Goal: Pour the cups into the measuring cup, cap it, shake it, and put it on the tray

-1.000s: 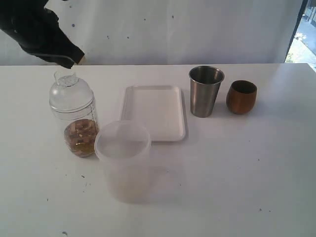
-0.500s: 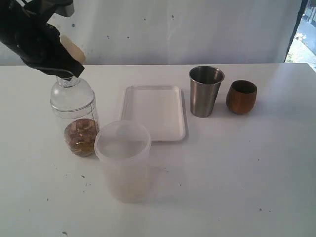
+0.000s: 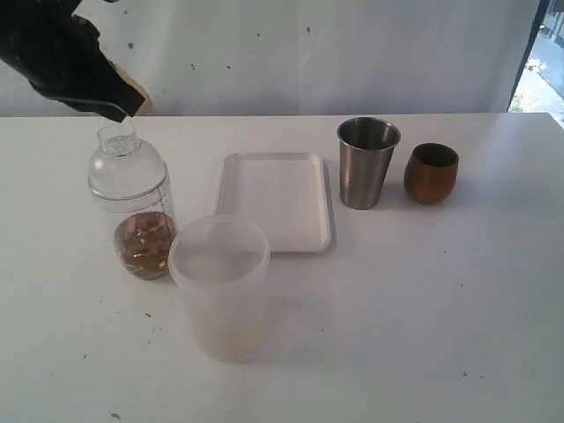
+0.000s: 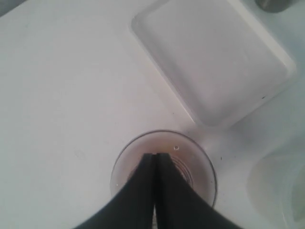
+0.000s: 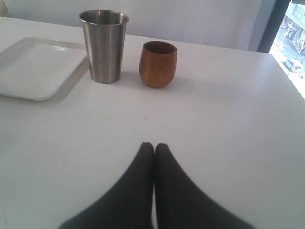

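Now the left claw (image 3: 123,107), tips pressed together and empty, has lifted just off the lid (image 3: 126,167), which seems seated on the measuring cup (image 3: 137,233) left of the tray (image 3: 275,201). Capping is still going on, and pressing the lid again comes next. The right claw (image 5: 153,147) is likewise closed and empty.

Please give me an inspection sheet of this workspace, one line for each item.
Surface: white table, small dark specks.
Job's things: measuring cup upright, brown contents at the bottom, cap on; tray bare; steel cup and brown cup upright, right of the tray.
Clutter: frosted tub without lid, in front of the tray.
Grippers: left gripper shut, over the cap's knob; right gripper shut, holding nothing.
Cables: nothing seen.
Surroundings: white wall; window at far right.
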### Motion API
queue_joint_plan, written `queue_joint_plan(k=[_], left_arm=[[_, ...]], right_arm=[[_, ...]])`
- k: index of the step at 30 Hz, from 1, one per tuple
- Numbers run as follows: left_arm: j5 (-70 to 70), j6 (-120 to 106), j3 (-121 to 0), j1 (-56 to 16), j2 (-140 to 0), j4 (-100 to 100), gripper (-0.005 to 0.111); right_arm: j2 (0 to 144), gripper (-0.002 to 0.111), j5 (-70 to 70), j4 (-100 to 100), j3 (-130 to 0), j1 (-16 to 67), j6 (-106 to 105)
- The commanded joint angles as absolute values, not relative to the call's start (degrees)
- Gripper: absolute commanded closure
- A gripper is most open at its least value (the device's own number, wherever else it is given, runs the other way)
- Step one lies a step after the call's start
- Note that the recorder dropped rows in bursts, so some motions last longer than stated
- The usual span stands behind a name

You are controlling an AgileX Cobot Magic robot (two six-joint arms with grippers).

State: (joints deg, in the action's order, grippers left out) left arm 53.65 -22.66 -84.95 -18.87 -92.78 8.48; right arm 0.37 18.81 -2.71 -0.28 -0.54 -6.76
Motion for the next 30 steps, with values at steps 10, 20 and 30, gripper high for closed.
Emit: queue_joint_plan(k=[10, 20, 30], left_arm=[[55.54, -23.64, -80.96, -19.05, -92.26, 8.83, 0.107], [51.59, -24.08, -80.69, -19.05, -92.44, 8.68, 0.107], [50.85, -24.22, -80.81, -19.05, -91.27, 8.53, 0.107]], right_arm=[[0.0, 0.108, 18.36, -2.84, 0.0, -0.66, -6.64], [0.0, 0.108, 18.36, -2.84, 0.0, -0.66, -6.64], [0.0, 0.108, 18.36, -2.84, 0.0, -0.66, -6.64]])
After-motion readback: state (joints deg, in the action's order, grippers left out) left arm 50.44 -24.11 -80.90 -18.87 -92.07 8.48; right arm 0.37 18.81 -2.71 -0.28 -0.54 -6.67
